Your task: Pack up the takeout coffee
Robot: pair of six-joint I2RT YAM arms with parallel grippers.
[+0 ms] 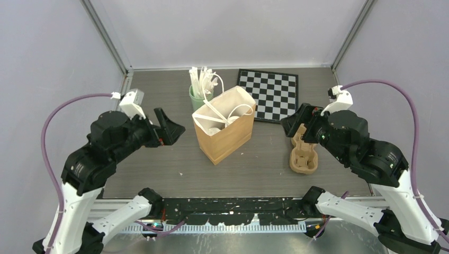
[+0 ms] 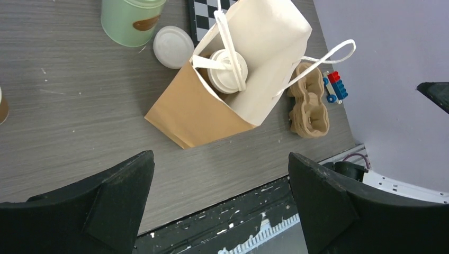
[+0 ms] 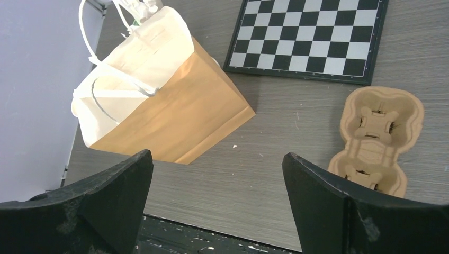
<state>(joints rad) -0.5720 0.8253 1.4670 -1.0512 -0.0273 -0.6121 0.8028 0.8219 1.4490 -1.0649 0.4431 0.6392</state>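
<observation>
A brown paper bag (image 1: 225,132) with white handles stands open mid-table. Inside it sit two takeout coffee cups with their white lids on (image 2: 227,71), under a handle strap. A loose white lid (image 2: 173,46) lies on the table beside the mint-green can (image 2: 129,18). At the left edge of the left wrist view, a tan sliver (image 2: 2,108) looks like another cup. My left gripper (image 1: 170,128) (image 2: 219,156) hovers left of the bag, open and empty. My right gripper (image 1: 295,124) (image 3: 217,155) hovers right of the bag (image 3: 164,106), also open and empty.
A brown pulp cup tray (image 1: 303,154) (image 3: 376,137) lies right of the bag, below my right gripper. A checkerboard (image 1: 268,95) lies at the back right. The mint-green can (image 1: 199,98) of white sticks stands behind the bag. Small red and blue blocks (image 2: 335,85) lie beyond the tray.
</observation>
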